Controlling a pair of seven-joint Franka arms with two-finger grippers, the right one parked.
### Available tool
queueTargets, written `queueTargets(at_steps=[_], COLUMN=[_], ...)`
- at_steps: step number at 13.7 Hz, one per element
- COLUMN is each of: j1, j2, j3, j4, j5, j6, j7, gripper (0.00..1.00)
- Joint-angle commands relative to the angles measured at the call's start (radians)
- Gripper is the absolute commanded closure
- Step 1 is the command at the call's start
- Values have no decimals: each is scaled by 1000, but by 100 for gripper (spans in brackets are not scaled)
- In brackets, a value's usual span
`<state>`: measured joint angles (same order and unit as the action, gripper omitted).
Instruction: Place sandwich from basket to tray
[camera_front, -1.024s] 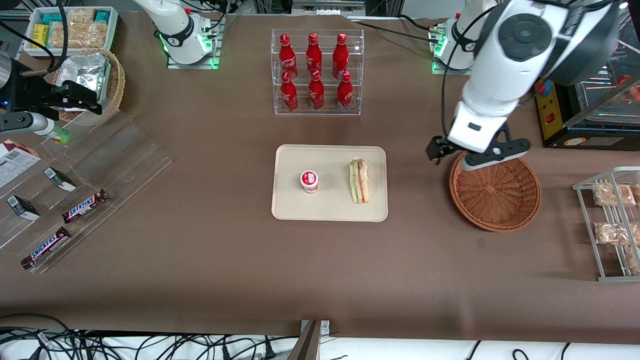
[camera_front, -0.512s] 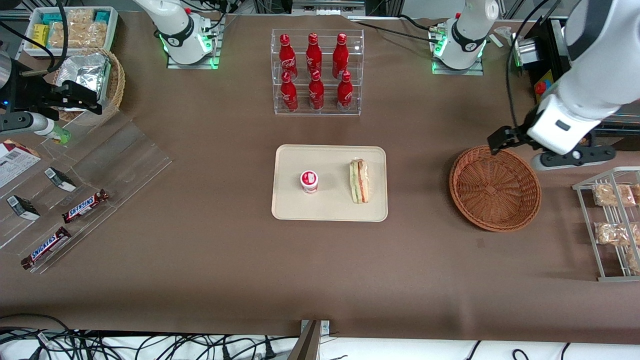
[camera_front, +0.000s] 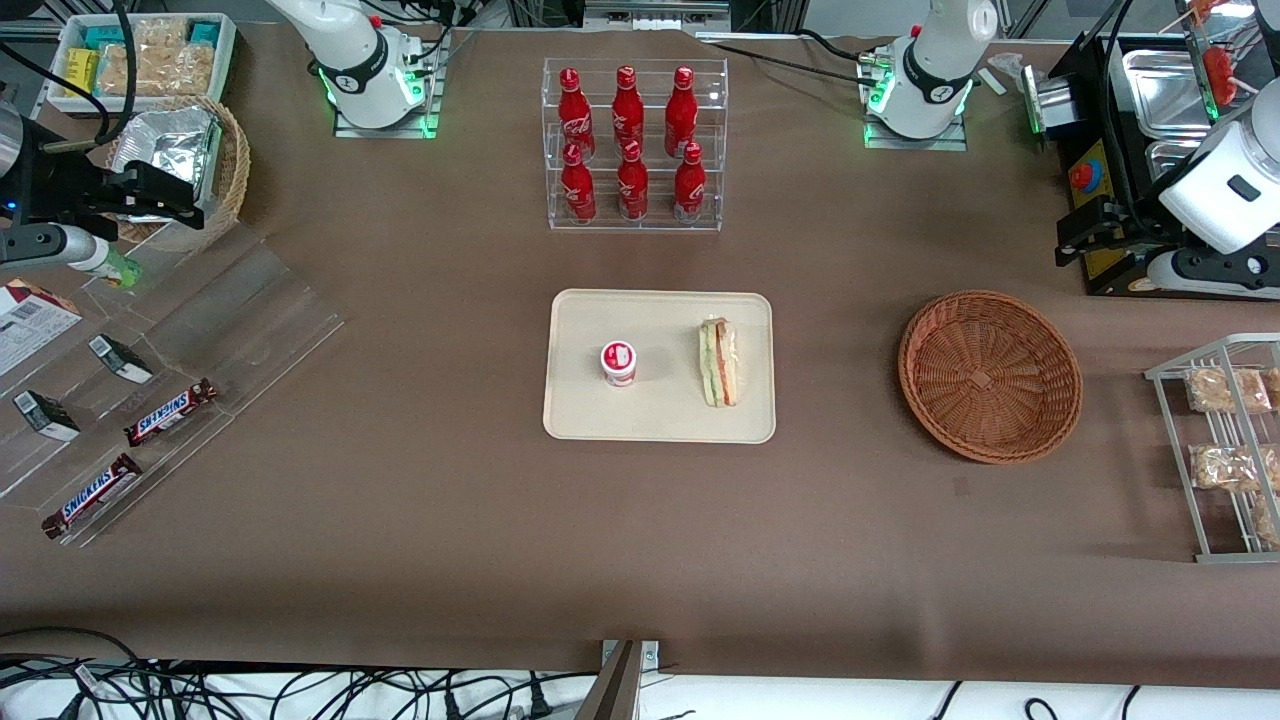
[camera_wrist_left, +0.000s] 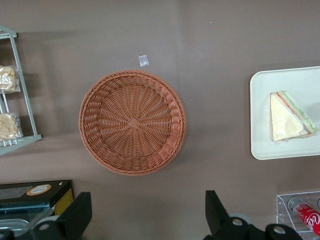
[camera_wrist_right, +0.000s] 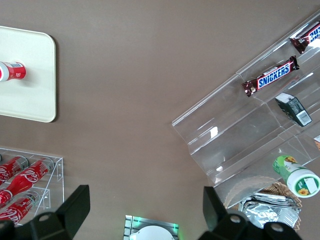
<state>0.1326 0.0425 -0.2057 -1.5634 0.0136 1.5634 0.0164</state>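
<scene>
So the gripper (camera_front: 1075, 232) is hanging up high toward the working arm's end of the table with its fingers (camera_wrist_left: 80, 212) spread wide apart and nothing between them. The basket (camera_front: 990, 375) is sitting below it, a bit nearer the front camera. The sandwich (camera_front: 719, 362) is lying on the tray (camera_front: 660, 415), well away from the gripper toward the parked arm's end, with a little red-and-white cup (camera_front: 619, 362) sitting beside it.
</scene>
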Motion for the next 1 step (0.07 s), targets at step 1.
queueTargets(at_steps=[1], j1=[-18], j2=[-1], j3=[14], j4=[17], j5=[-9], j6=[-28], j7=[30], gripper=[0])
